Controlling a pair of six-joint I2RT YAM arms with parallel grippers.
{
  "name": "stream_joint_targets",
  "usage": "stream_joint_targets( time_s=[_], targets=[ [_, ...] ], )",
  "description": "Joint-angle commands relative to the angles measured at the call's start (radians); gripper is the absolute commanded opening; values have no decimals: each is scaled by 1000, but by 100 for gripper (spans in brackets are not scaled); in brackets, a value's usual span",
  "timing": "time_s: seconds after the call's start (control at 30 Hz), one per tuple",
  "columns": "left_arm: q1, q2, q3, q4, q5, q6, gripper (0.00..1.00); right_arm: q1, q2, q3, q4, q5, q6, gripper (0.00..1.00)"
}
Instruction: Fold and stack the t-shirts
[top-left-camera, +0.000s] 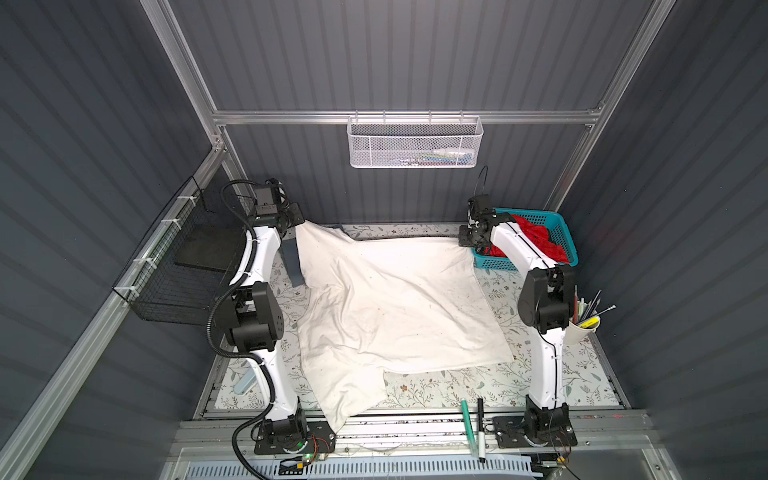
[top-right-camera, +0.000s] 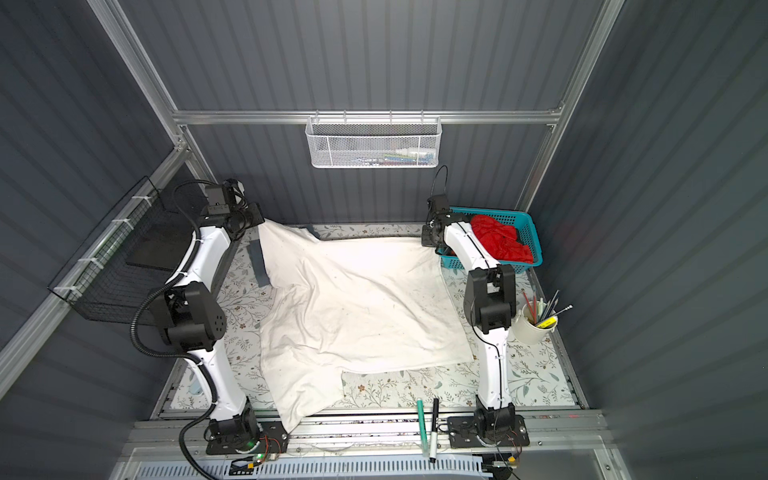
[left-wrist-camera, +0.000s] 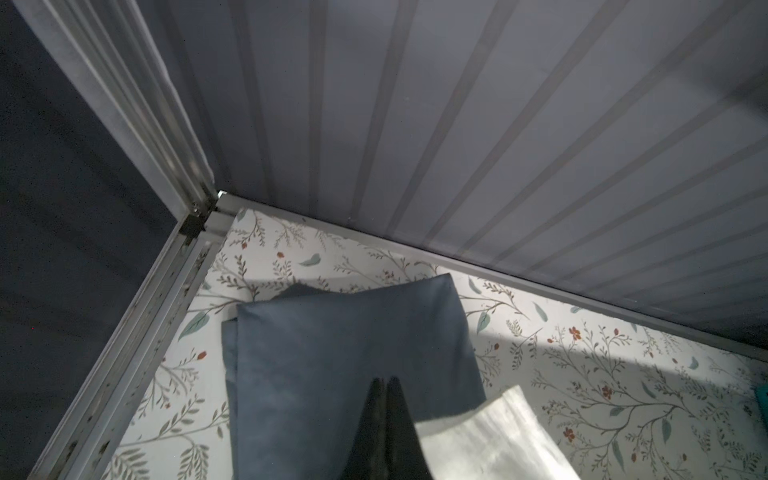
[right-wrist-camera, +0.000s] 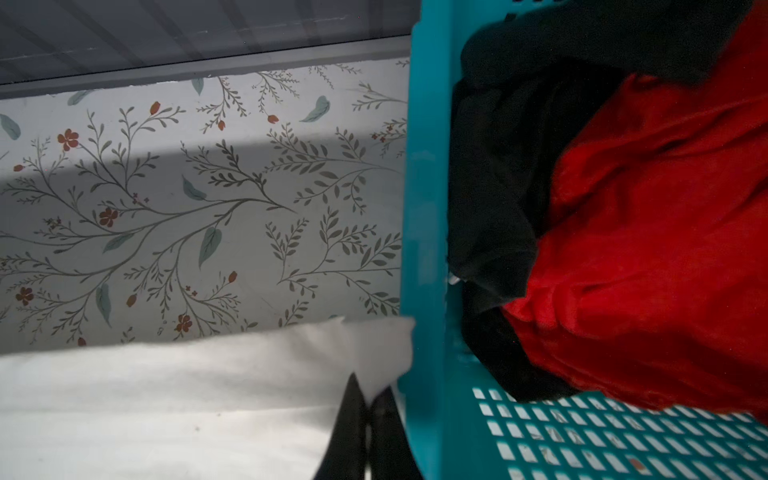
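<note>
Off-white shirt (top-left-camera: 395, 299) spread on desk (top-left-camera: 436, 388), long axis left-to-right, loose end over near-left edge, left claw (left-wrist-camera: 385, 380) and right claw (right-wrist-camera: 370, 385) each pinching a far corner, black shirt (right-wrist-camera: 498, 187) in basket (right-wrist-camera: 424, 166) plain only in right wrist view.

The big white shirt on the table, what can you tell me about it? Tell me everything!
The off-white shirt is soft, wrinkled cloth with faint smudges and tiny dark specks. It lies spread, not folded, over the flowery table covering; one near flap hangs over the front edge. The right gripper pinches its far corner beside the teal basket. The left gripper, shut, appears to hold the other far corner, raised above a grey shirt that it partly covers.
</note>
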Motion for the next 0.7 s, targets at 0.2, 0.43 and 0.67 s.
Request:
stream_joint_targets(
  time_s=[0.2, 0.43, 0.67],
  targets=[
    [-30, -2, -5, 114, 105, 23, 0, -11, -43, -23, 72, -18, -34, 0],
    [-55, 39, 73, 64, 90, 74, 0, -30, -113, -69, 95, 52, -69, 0],
    [-106, -74, -57, 35, 100, 134, 0, -32, -123, -146, 130, 27, -40, 0]
  ],
)
